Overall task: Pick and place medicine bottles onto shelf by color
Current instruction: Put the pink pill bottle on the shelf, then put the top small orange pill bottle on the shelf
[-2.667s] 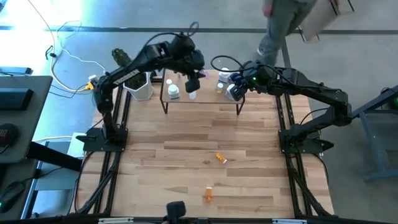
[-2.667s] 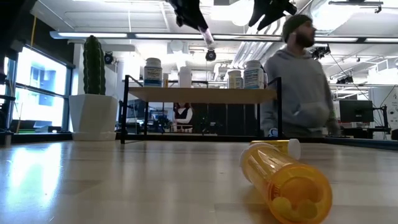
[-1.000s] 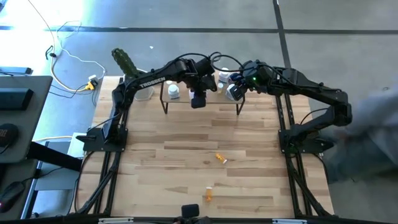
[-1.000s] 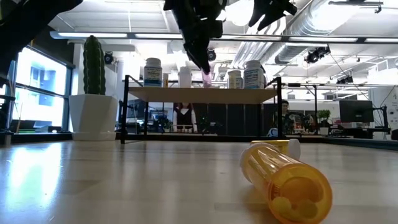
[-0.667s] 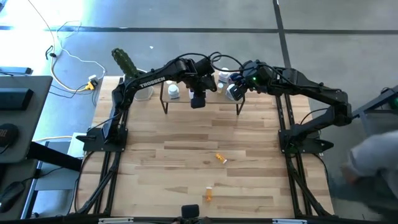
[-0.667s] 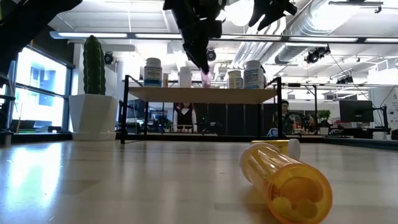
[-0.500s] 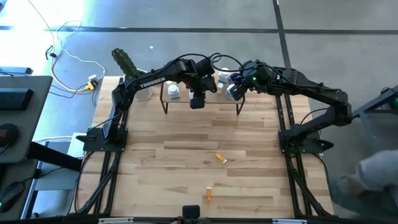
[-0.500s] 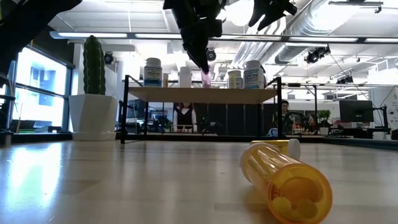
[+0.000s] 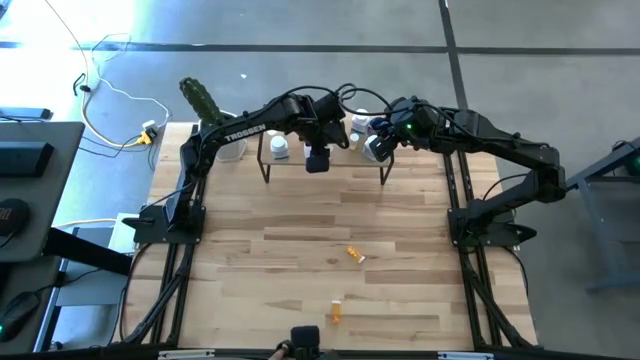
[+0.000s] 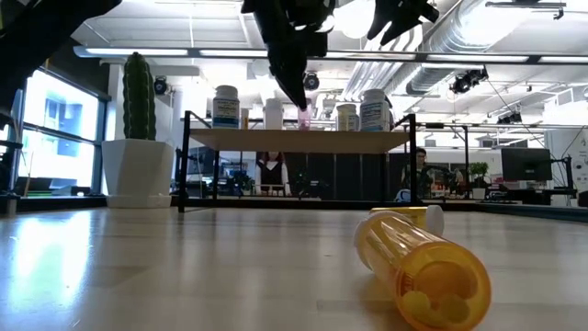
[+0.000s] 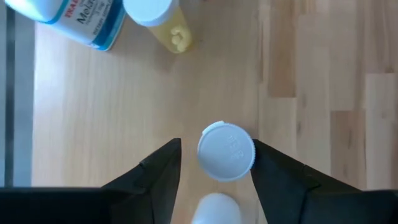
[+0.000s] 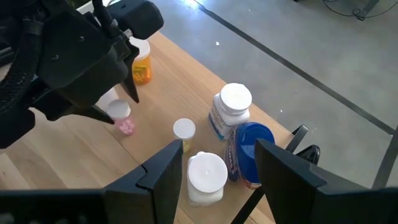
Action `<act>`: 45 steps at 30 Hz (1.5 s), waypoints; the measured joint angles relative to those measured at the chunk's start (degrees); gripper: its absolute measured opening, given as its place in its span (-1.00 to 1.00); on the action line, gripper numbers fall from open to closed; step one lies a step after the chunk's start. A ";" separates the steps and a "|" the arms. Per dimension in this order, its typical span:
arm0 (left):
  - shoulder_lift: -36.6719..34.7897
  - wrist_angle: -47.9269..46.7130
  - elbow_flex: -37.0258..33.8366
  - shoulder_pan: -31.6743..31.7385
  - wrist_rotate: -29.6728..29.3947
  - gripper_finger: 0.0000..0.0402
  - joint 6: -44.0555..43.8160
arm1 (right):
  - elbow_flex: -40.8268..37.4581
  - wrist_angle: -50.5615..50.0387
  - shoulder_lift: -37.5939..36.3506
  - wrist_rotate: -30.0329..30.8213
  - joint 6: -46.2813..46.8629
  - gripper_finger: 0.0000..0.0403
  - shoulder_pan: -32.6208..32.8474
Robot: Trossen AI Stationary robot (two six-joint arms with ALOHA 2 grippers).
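Observation:
My left gripper [image 11: 216,142] is open over the light-wood shelf [image 9: 325,168], pointing down. Its fingers stand on either side of a small pink bottle with a white cap [image 11: 226,151]. The bottle stands upright on its base on the shelf top [image 12: 122,119], and it also shows in the low view [image 10: 303,116]. My right gripper [image 12: 219,144] is open and empty above the shelf's right end [image 9: 378,147]. Below it stand white bottles [image 12: 231,111] and a blue jar [image 12: 252,149]. Two orange bottles [image 9: 355,254] [image 9: 336,312] lie on their sides on the table. My left gripper comes at the pink bottle from above. One finger [image 11: 264,163] stands right at the cap's rim [image 11: 250,155]; I cannot tell whether it touches. The other finger [image 11: 169,163] is clear of the cap, with bare wood showing between.
A white pot with a cactus [image 9: 225,140] stands at the shelf's left end. A white bottle with a blue label [image 11: 74,18] and a yellowish bottle [image 11: 163,25] stand on the shelf beside the pink one, and an orange one [image 12: 142,68] farther along. The near half of the table holds only the two orange bottles.
Earlier my left gripper went down, bringing the pink bottle to the shelf top. In the last second neither arm has visibly moved. A person behind the table has walked off to the right.

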 joint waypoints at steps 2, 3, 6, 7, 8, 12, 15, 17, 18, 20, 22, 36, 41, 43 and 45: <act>0.00 0.17 0.00 0.00 -0.44 -0.10 0.00 | 0.00 0.00 0.00 0.00 -0.02 -0.06 0.00; 0.00 0.20 0.00 0.00 -0.53 -0.09 0.00 | 0.00 0.00 0.00 0.00 -0.02 -0.06 0.00; 0.00 0.20 0.00 0.00 -0.61 -0.08 0.00 | 0.00 0.00 0.00 0.00 -0.02 -0.06 0.00; 0.00 0.20 0.00 -0.01 -0.62 -0.08 0.00 | 0.00 0.00 0.00 0.00 -0.04 -0.06 0.00; 0.00 0.20 0.00 -0.01 -0.63 -0.08 0.00 | 0.00 0.00 0.00 0.00 -0.03 -0.06 0.00; 0.00 0.20 0.00 -0.02 -0.62 -0.08 0.00 | 0.00 0.00 0.00 0.00 -0.04 -0.06 0.00; -0.09 0.20 0.00 -0.02 -0.62 -0.08 0.00 | 0.00 0.00 0.00 0.00 -0.04 -0.06 0.00; -0.21 0.26 0.00 -0.02 -0.65 -0.08 0.47 | 0.00 0.00 0.00 0.00 -0.04 -0.06 0.00; -0.22 0.27 0.00 -0.02 -0.70 -0.08 0.97 | 0.00 0.00 0.00 -0.01 -0.04 -0.06 0.00; -0.22 0.26 0.00 -0.02 -0.91 -0.08 1.31 | 0.00 0.00 0.00 -0.01 0.01 -0.06 0.00; -0.22 0.21 0.00 -0.02 -0.93 -0.08 1.31 | 0.00 0.00 0.00 0.00 0.07 -0.06 0.00; -1.12 -0.23 0.02 -0.74 -1.52 -0.08 3.11 | -0.01 0.00 0.00 -0.03 1.42 -0.06 -0.02; -2.33 -0.22 0.10 -0.73 -1.70 -0.08 3.64 | -0.02 0.00 0.00 -0.02 1.42 -0.06 0.00; -2.53 -0.63 0.52 -0.80 -1.72 -0.08 3.74 | 0.00 0.00 0.00 -0.04 1.42 -0.06 0.00; -2.67 -0.70 1.29 -0.81 -2.08 -0.08 3.34 | 0.00 0.00 0.00 -0.06 1.44 -0.06 0.00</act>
